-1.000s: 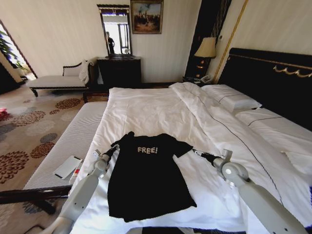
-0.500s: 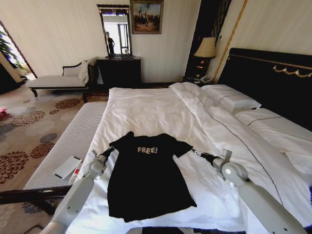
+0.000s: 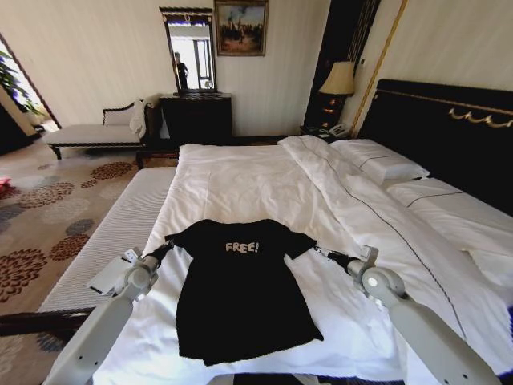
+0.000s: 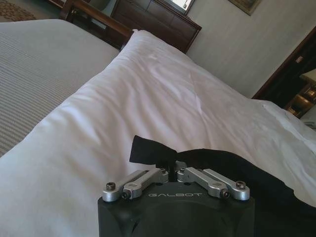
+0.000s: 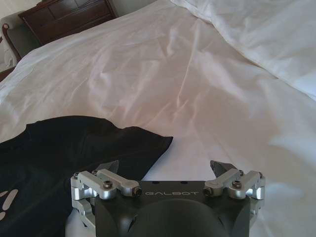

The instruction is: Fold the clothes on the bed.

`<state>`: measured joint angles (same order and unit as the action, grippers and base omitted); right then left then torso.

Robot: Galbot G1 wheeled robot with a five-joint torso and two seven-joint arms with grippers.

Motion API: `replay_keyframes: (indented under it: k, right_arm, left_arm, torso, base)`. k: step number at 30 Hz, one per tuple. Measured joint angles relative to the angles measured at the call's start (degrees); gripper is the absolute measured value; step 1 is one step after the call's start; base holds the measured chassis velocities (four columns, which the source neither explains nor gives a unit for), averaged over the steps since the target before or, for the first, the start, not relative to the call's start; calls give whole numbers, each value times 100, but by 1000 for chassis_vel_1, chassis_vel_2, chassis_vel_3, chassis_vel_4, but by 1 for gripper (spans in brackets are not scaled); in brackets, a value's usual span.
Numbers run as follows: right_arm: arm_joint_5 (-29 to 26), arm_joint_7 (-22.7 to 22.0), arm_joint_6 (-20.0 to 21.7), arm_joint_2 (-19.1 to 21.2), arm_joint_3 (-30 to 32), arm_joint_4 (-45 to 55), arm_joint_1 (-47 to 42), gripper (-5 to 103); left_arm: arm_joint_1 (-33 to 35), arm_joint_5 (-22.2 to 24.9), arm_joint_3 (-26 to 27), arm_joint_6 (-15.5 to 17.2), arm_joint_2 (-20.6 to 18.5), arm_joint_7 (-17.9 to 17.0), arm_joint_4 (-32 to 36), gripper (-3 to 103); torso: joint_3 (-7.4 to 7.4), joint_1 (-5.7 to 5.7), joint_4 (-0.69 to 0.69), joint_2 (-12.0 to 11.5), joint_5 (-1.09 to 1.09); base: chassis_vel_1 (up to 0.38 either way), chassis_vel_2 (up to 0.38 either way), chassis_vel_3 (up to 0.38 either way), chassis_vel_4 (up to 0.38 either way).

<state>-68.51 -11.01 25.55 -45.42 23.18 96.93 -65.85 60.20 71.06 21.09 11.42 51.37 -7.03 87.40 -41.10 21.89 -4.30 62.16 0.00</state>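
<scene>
Stretching T-shirt (image 3: 239, 293) sleeve outward, frame left, since a second ago; left gripper (image 4: 172, 174) fingers pinching it. Right gripper (image 5: 165, 170) fingers spread, empty. Flattening for folding on bed (image 3: 240, 180).

The T-shirt (image 5: 64, 148) lies wholly within the frame (lettering plainly showing).

Matt blk cloth tee (image 3: 240, 293); smooth wht sheets (image 3: 240, 180).

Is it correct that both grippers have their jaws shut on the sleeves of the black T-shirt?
Not quite. The left gripper is shut on a sleeve of the black T-shirt, but the right wrist view shows the right gripper with its jaws open, beside the other sleeve and holding nothing.
</scene>
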Motion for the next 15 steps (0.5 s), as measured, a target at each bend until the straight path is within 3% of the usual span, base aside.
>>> replay_keyframes:
  k: [8, 13, 15]
  right_arm:
    - [-197, 19, 101, -50, -115, -93, 121, 100]
    - [-404, 86, 216, -95, -218, -194, 254, 100]
    - [-524, 113, 273, -108, -283, -234, 328, 100]
  left_arm:
    - [-43, -8, -9, 5, -220, -4, -58, 2]
    - [-21, -146, -61, 1, -165, -19, -82, -1]
    - [-5, -254, -109, -13, -94, -23, -70, 10]
  torso:
    - [0, 0, -2, 0, 0]
    - [0, 0, 0, 0, 1]
    - [0, 0, 0, 0, 0]
  base:
    - [0, 0, 0, 0]
    - [0, 0, 0, 0]
    - [0, 0, 0, 0]
